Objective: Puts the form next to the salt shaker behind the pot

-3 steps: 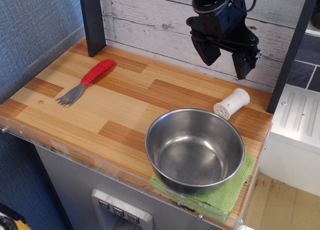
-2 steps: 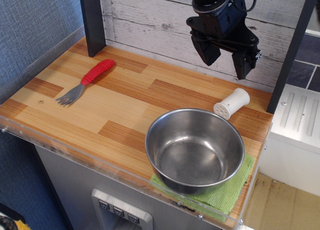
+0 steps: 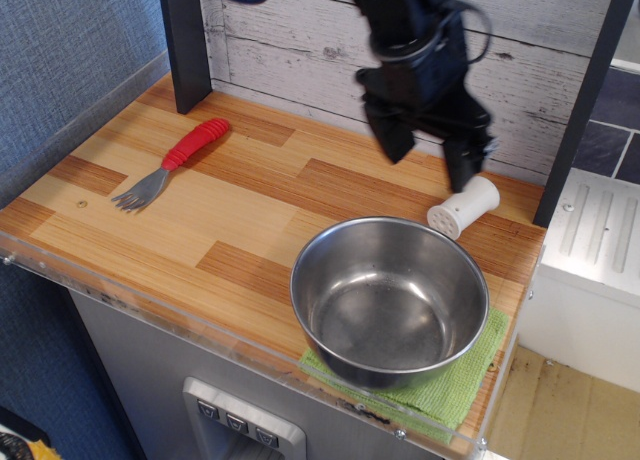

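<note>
Fork [image 3: 172,164] flat on the counter [image 3: 250,220] toward the back left, well apart from everything else. Red ribbed handle up toward the back wall and slightly right; grey prongs down toward the front-left edge. Long axis therefore a diagonal, from front-left to back-right.

Pincer [image 3: 428,158] raised over the back right of the counter, jaws spread wide and holding nothing. Blurred in the frame, so exact finger edges hard to make out. One finger just above the salt shaker [image 3: 463,207], which lies on its side, dotted head toward the bowl [image 3: 390,302].

From the pincer, fork off to the left and a little toward the front, with bare wood between. Only one arm here, so no question of which is nearer. Probably a long sideways reach first, then a drop onto the red handle, the thicker and easier part to take. Jaws likely best closed across the diagonal, which may call for a wrist turn.

Bowl at the front right, resting partly on a green cloth [image 3: 462,388]. Strip between the bowl's rear rim and the back wall already shared with the shaker, so little room there for setting the fork down.
</note>
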Robot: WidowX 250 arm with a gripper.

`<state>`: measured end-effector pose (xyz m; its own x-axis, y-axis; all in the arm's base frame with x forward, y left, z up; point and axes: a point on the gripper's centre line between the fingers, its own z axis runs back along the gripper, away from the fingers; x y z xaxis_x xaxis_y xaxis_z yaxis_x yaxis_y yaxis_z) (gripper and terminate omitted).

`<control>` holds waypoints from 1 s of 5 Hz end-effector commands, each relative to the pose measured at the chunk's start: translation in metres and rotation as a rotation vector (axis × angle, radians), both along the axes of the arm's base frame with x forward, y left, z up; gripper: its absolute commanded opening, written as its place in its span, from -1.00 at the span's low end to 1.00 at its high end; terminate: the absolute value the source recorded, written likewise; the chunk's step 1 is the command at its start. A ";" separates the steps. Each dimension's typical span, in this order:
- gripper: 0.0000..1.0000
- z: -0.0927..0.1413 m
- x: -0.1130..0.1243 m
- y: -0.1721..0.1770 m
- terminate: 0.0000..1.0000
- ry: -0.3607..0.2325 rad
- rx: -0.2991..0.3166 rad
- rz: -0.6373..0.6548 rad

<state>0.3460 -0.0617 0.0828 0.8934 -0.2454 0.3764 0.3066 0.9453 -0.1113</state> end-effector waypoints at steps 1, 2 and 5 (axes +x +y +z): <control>1.00 0.022 -0.002 0.052 -1.00 -0.065 0.002 0.103; 1.00 0.023 -0.001 0.084 -1.00 -0.066 0.048 0.158; 1.00 0.007 -0.011 0.165 -1.00 -0.029 0.205 0.285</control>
<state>0.3319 0.1020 0.0706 0.9445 -0.0622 0.3225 0.0365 0.9957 0.0852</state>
